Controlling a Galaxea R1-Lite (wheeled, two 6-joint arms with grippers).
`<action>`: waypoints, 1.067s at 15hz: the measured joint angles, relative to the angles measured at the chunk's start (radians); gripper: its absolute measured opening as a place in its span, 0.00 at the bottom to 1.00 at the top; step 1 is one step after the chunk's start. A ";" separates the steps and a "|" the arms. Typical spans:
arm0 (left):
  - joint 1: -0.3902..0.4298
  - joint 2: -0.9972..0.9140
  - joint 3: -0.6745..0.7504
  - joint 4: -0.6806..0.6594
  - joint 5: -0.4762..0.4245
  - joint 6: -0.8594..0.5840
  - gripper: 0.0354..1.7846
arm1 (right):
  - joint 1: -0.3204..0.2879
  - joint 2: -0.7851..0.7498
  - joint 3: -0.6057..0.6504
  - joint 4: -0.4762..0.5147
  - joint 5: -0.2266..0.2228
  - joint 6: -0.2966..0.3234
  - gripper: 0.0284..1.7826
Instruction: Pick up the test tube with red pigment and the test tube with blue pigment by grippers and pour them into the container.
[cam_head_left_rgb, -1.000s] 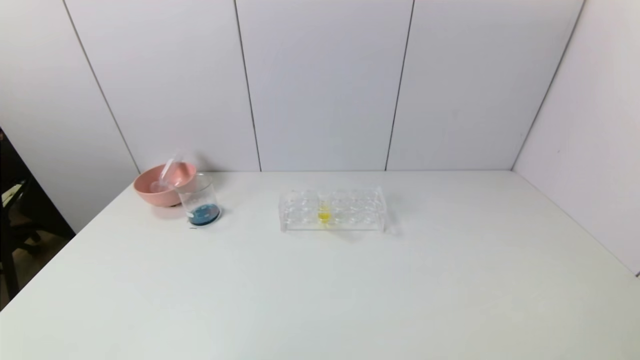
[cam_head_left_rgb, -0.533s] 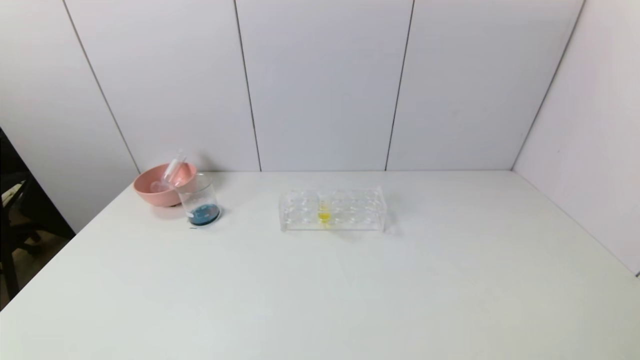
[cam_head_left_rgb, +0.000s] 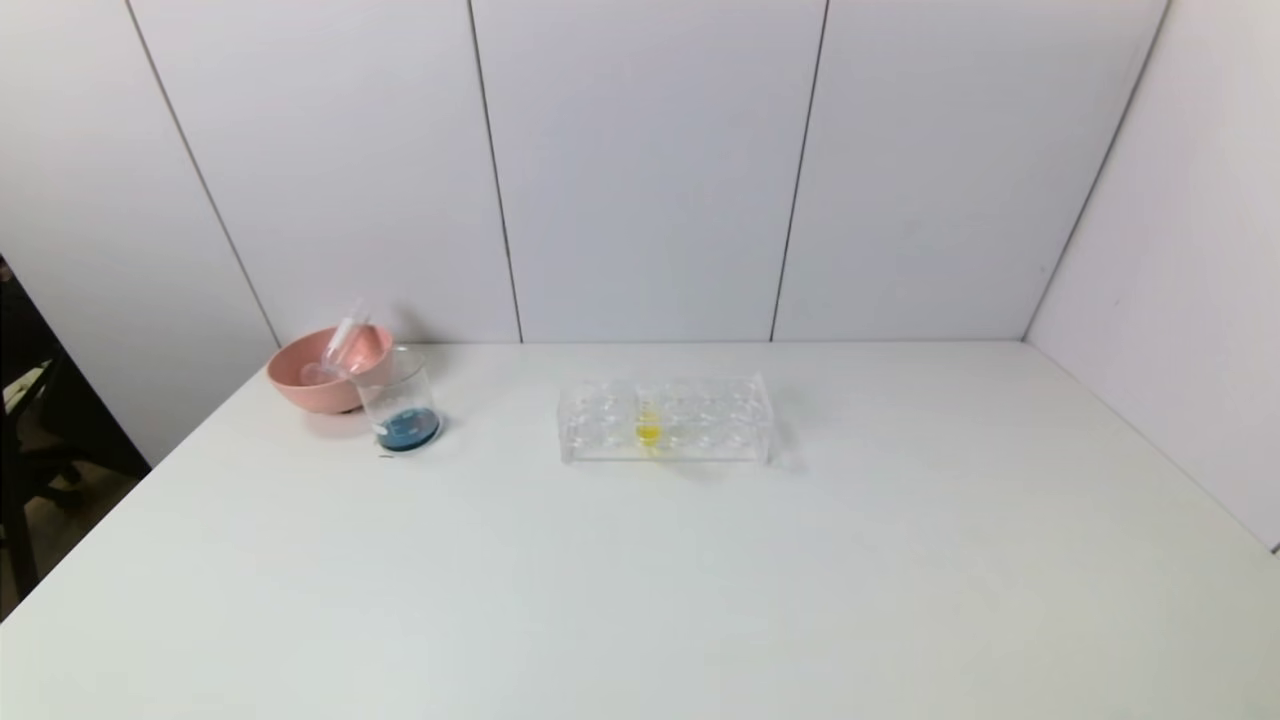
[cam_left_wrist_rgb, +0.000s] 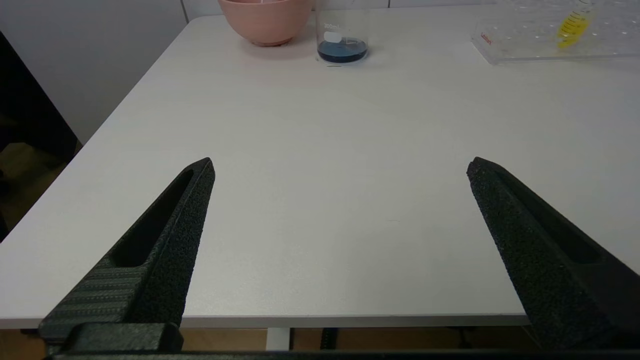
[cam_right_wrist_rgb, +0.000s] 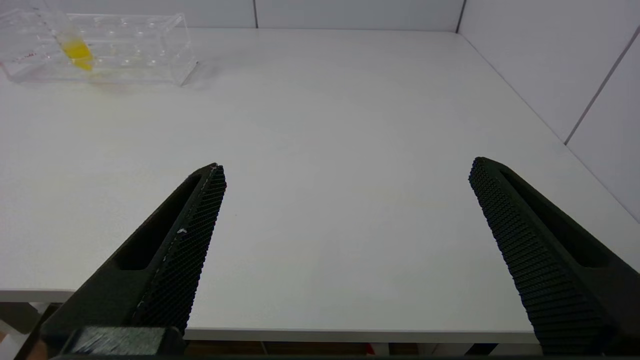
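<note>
The container is a clear glass beaker at the table's far left, holding dark blue liquid; it also shows in the left wrist view. No tube with red or blue liquid shows. A clear empty tube leans in the pink bowl behind the beaker. My left gripper is open and empty over the table's front edge, far from the beaker. My right gripper is open and empty over the front edge on the right. Neither gripper shows in the head view.
A clear plastic tube rack stands at mid-table and holds one tube with yellow liquid; the rack shows in the right wrist view too. The white table meets walls at the back and right.
The clear tube in the pink bowl has shifted slightly and come to rest. Nothing else has moved except my left gripper, which has come down and turned.
</note>
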 joint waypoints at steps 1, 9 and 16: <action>0.000 0.000 0.000 0.000 0.000 0.000 0.99 | 0.000 0.000 0.000 0.000 0.000 0.000 1.00; 0.000 0.001 0.000 0.000 0.000 0.000 0.99 | 0.000 0.000 0.000 0.000 0.000 0.000 1.00; 0.000 0.001 0.000 0.000 0.000 0.000 0.99 | 0.001 0.000 0.000 -0.001 0.000 -0.003 1.00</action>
